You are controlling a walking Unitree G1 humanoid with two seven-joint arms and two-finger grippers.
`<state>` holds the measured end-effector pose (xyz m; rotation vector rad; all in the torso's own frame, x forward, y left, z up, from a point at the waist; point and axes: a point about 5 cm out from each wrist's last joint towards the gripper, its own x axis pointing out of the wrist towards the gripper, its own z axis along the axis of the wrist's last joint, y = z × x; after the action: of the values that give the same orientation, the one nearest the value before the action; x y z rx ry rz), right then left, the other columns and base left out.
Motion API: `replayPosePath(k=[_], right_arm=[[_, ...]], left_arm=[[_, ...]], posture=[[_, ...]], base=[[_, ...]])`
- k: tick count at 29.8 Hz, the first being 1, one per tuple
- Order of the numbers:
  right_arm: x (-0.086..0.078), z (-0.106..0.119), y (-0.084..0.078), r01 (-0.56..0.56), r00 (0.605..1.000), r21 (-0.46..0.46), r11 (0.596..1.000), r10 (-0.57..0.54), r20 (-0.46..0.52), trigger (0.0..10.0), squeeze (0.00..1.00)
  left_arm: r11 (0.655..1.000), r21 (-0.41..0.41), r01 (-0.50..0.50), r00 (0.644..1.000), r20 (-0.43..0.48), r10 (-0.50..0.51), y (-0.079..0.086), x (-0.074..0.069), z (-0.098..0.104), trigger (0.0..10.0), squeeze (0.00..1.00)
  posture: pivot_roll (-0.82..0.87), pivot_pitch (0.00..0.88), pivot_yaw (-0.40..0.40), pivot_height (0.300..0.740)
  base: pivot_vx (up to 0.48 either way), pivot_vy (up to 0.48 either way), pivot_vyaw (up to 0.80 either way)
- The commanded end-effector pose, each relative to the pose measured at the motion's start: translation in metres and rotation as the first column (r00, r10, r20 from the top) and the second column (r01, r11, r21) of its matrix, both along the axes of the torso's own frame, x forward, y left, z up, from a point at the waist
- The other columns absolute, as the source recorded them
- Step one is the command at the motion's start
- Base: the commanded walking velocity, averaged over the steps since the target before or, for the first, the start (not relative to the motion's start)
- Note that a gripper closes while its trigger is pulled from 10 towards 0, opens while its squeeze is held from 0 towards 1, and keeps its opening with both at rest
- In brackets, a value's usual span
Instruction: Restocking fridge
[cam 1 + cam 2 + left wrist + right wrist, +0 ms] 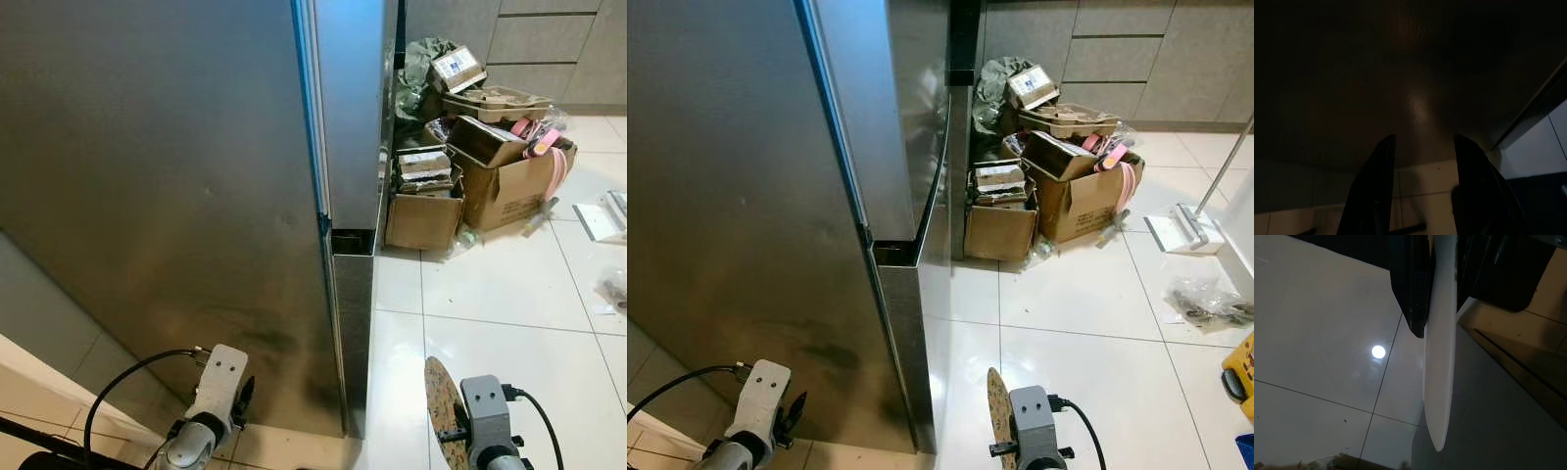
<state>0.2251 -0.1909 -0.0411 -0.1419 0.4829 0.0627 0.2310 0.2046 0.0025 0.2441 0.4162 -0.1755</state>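
Observation:
The tall stainless-steel fridge [176,196] stands right in front of me with its doors shut; a dark gap [353,242] shows where the upper door ends. My left gripper [1425,142] is low at the fridge's foot, open, with nothing between its fingers. My right gripper [1442,313] is low on the right over the white floor tiles, shut on a round flat plate [443,411]. The plate is held on edge, speckled brown on one face and white along its rim [1440,382].
Several open cardboard boxes [490,176] full of clutter are piled beside the fridge against grey cabinet drawers [539,39]. A white dustpan [1181,230], a plastic bag [1205,299] and a yellow object [1239,367] lie on the tiles at the right.

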Motion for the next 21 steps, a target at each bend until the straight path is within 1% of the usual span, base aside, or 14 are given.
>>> replayPosePath(k=[1,2,4,6,7,8,9,10,12,14,15,18,20,21], right_arm=[[-0.006,-0.004,0.000,0.000,1.000,-0.001,1.000,0.000,-0.022,10.0,0.00],[-0.006,-0.004,-0.001,0.000,1.000,-0.002,1.000,0.000,-0.023,10.0,0.00],[-0.006,-0.004,-0.001,-0.001,1.000,-0.003,1.000,0.001,-0.024,10.0,0.00],[-0.006,-0.004,-0.001,-0.001,1.000,-0.004,1.000,0.001,-0.024,10.0,0.00],[-0.006,-0.004,-0.001,-0.001,1.000,-0.004,1.000,0.001,-0.024,10.0,0.00],[-0.006,-0.004,-0.002,0.000,1.000,-0.005,1.000,0.000,-0.024,10.0,0.00],[-0.006,-0.004,-0.002,0.000,1.000,-0.005,1.000,0.000,-0.024,10.0,0.00],[-0.007,-0.005,-0.003,0.001,1.000,-0.006,1.000,-0.002,-0.026,10.0,0.00],[-0.008,-0.005,-0.003,0.004,1.000,-0.007,1.000,-0.004,-0.029,10.0,0.00],[-0.009,-0.006,-0.003,0.005,0.999,-0.008,1.000,-0.005,-0.033,10.0,0.00],[-0.009,-0.006,-0.003,0.005,0.999,-0.008,1.000,-0.005,-0.033,10.0,0.00],[-0.009,-0.007,-0.002,0.005,0.999,-0.008,1.000,-0.005,-0.042,10.0,0.00],[-0.008,-0.007,-0.002,0.004,0.999,-0.008,1.000,-0.004,-0.044,10.0,0.00],[-0.007,-0.006,-0.001,0.002,0.999,-0.008,1.000,-0.003,-0.043,10.0,0.00]], left_arm=[[1.000,-0.008,0.011,0.999,-0.037,-0.012,-0.002,-0.007,-0.006,10.0,0.00],[1.000,-0.015,0.026,0.999,-0.046,-0.026,-0.003,-0.009,-0.006,10.0,0.00],[0.994,-0.029,0.103,0.993,-0.053,-0.104,-0.005,-0.013,-0.002,10.0,0.00],[0.975,-0.047,0.216,0.973,-0.072,-0.219,-0.007,-0.022,0.003,10.0,0.00],[0.975,-0.047,0.216,0.973,-0.072,-0.219,-0.007,-0.022,0.003,10.0,0.00],[0.946,-0.070,0.317,0.942,-0.091,-0.323,-0.007,-0.033,0.011,10.0,0.00],[0.946,-0.070,0.317,0.942,-0.091,-0.323,-0.007,-0.033,0.011,10.0,0.00],[0.924,-0.082,0.372,0.920,-0.100,-0.379,-0.006,-0.041,0.017,10.0,0.00],[0.891,-0.102,0.442,0.886,-0.103,-0.451,-0.006,-0.051,0.028,10.0,0.00],[0.872,-0.120,0.475,0.871,-0.080,-0.485,-0.009,-0.055,0.040,10.0,0.00],[0.872,-0.120,0.475,0.871,-0.080,-0.485,-0.009,-0.055,0.040,10.0,0.00],[0.829,-0.174,0.531,0.842,0.000,-0.540,-0.029,-0.051,0.060,10.0,0.00],[0.793,-0.214,0.570,0.815,0.029,-0.578,-0.044,-0.049,0.070,10.0,0.00],[0.768,-0.234,0.597,0.795,0.044,-0.605,-0.052,-0.049,0.073,10.0,0.00]], posture=[[-0.07,0.098,0.067,0.737],[-0.07,0.098,0.067,0.737],[-0.07,0.099,0.066,0.737],[-0.07,0.098,0.066,0.737],[-0.07,0.098,0.066,0.737],[-0.07,0.101,0.070,0.737],[-0.07,0.101,0.070,0.737],[-0.07,0.103,0.074,0.737],[-0.07,0.103,0.074,0.737],[-0.07,0.102,0.081,0.737],[-0.07,0.102,0.081,0.737],[-0.06,0.098,0.084,0.737],[-0.06,0.093,0.084,0.737],[-0.06,0.092,0.084,0.737]], base=[[0.000,0.000,0.00],[0.000,0.000,0.00],[0.000,0.000,0.00],[0.000,0.000,0.00],[0.000,0.000,0.00],[0.000,0.000,0.00],[0.000,0.000,0.00],[0.000,0.000,0.00],[0.000,0.000,0.00],[0.000,0.000,0.00],[0.000,0.000,0.00],[0.000,0.000,0.00],[0.000,0.000,0.00],[0.000,0.000,0.00]])
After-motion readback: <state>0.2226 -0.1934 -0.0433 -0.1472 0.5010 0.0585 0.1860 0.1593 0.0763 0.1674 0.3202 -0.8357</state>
